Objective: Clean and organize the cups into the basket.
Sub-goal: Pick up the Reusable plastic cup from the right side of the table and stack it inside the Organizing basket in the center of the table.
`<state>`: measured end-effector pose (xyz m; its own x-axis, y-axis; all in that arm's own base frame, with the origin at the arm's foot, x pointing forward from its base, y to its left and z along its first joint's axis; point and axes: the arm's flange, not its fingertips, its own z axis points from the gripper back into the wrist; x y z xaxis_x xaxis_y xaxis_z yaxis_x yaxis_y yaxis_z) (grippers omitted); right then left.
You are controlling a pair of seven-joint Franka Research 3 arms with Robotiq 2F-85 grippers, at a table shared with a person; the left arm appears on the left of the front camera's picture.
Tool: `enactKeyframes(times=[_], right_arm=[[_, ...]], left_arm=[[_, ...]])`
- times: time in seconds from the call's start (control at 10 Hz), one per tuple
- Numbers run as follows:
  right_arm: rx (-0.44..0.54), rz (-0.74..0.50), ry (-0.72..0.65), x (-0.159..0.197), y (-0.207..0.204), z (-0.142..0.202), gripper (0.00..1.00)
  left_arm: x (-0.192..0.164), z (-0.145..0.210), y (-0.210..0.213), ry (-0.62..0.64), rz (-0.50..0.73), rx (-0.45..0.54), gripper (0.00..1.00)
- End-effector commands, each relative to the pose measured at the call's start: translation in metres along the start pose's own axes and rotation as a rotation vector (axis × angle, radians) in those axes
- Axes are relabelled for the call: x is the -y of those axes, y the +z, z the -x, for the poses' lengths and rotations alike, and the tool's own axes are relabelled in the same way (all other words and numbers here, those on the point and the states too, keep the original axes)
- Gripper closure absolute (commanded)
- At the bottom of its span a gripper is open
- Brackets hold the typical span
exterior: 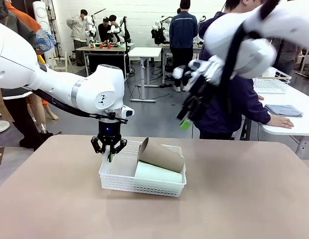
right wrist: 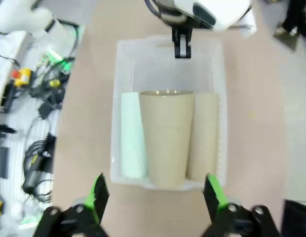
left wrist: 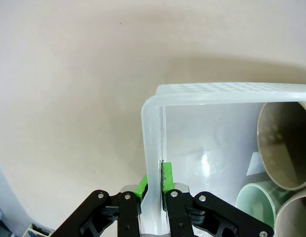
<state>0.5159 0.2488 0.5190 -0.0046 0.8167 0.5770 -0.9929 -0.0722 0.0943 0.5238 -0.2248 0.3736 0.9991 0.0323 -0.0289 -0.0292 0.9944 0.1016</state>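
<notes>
All three cups are already lying in the white basket (exterior: 142,185) mid-counter: the mint green cup (right wrist: 133,140) along one side, a tan cup (right wrist: 204,133) along the other, and a second tan cup (right wrist: 167,136) resting on top of both, tilted up. The left gripper (left wrist: 154,190) has its fingers pinching the basket's end wall, one pad inside, one outside, I'd guess to steady or drag it. The right gripper (right wrist: 158,197) hovers well above with fingers spread wide, holding nothing. Looks basically done to me.
</notes>
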Motion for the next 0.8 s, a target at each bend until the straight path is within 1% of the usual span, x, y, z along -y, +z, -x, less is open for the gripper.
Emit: enactKeyframes(times=[0.0, 0.1, 0.2, 0.4, 0.5, 0.7], right_arm=[[0.142, 0.065, 0.066, -0.069, 0.033, 0.062, 0.0], [0.23, 0.078, 0.082, -0.087, 0.057, 0.09, 0.0], [0.318, 0.086, 0.083, -0.096, 0.076, 0.125, 0.0], [0.499, 0.091, 0.067, -0.103, 0.1, 0.203, 0.0], [0.571, 0.104, 0.063, -0.103, 0.103, 0.234, 0.0], [0.672, 0.141, 0.051, -0.104, 0.094, 0.277, 0.0]], left_arm=[[-0.001, 0.001, 0.003, 0.0, 0.0, 0.005, 1.0], [-0.001, 0.001, 0.003, 0.0, 0.0, 0.005, 1.0], [-0.001, 0.001, 0.003, 0.0, 0.0, 0.005, 1.0], [-0.001, 0.001, 0.003, 0.0, 0.0, 0.005, 1.0], [-0.001, 0.001, 0.003, 0.0, 0.0, 0.005, 1.0], [-0.001, 0.001, 0.003, 0.0, 0.0, 0.005, 1.0]])
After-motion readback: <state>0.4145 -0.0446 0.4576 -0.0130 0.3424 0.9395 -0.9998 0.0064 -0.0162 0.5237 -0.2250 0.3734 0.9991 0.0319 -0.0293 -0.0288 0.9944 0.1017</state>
